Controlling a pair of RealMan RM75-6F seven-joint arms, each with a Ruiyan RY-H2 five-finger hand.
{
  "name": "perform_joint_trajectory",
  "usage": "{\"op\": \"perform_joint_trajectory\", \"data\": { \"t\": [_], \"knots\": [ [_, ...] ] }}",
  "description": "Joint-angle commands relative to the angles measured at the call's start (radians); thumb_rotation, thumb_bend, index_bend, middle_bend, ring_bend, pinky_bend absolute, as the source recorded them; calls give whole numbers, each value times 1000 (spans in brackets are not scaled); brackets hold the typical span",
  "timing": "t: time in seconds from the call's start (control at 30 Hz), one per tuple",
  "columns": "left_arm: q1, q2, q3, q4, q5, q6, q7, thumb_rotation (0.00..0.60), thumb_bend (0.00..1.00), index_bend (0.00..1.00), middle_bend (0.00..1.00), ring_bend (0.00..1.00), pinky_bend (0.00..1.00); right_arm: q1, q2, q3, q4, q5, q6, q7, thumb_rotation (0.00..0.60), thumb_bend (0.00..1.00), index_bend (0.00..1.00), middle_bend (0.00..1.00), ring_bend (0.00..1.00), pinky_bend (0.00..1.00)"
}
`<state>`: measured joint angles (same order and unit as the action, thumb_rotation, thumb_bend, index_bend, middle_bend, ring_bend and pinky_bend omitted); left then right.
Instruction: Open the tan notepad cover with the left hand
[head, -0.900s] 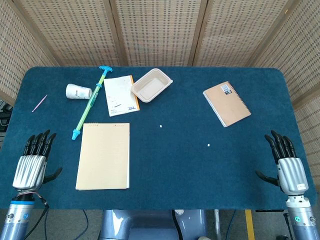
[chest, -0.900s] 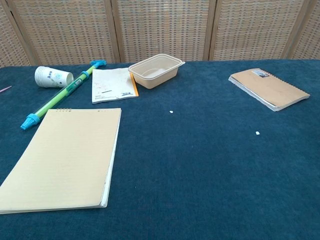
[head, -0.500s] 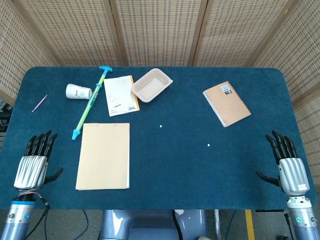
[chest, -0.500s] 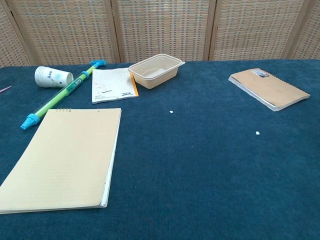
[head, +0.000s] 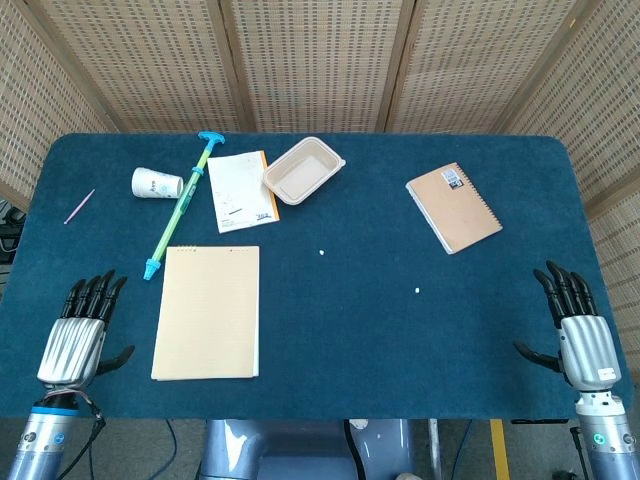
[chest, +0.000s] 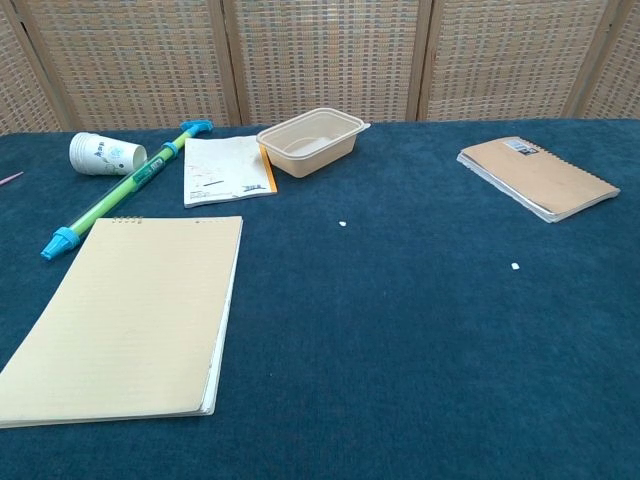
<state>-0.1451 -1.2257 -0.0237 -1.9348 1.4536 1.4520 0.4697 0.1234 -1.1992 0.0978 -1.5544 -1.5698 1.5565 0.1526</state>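
The tan notepad lies flat and closed on the blue table, in the lower left part of the head view, its bound edge toward the back of the table. In the chest view the same notepad fills the lower left corner, cover down.

The left hand sits at the bottom left of the head view, near the table's front edge, a little apart from the notepad's left side. Its fingers are stretched out and slightly apart, thumb out to the side, holding nothing. The right hand is at the bottom right, likewise flat with fingers extended and empty, well apart from everything on the table. Neither hand shows in the chest view.

Toward the upper left of the frame lies a green and blue tube, running diagonally, its lower end just beside the notepad's top left corner. A paper cup lies on its side left of it. A white printed sheet rests right of the tube, touching a beige tray. A brown spiral notebook sits in the upper right. A thin pink stick lies at the far left.
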Motion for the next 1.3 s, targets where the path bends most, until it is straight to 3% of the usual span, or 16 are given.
{"op": "perform_joint_trajectory", "data": {
  "t": [0.03,0.33,0.97,1.3],
  "knots": [
    [2,-6,15,2,-3,-15,6,600,226,0,0,0,10,-1,3,1,-2,-1,3,5,600,150,22,0,0,0],
    [-23,-72,72,60,-25,-127,63,600,239,0,0,0,10,-3,7,-1,-7,-7,8,11,600,150,22,0,0,0],
    [-49,-132,91,145,-73,-190,133,600,200,0,0,0,10,-5,12,2,-7,-8,16,31,600,150,22,0,0,0],
    [-85,-197,85,257,-90,-253,124,600,200,0,0,0,10,-5,9,2,-8,-11,19,33,600,150,22,0,0,0]
  ]
}}
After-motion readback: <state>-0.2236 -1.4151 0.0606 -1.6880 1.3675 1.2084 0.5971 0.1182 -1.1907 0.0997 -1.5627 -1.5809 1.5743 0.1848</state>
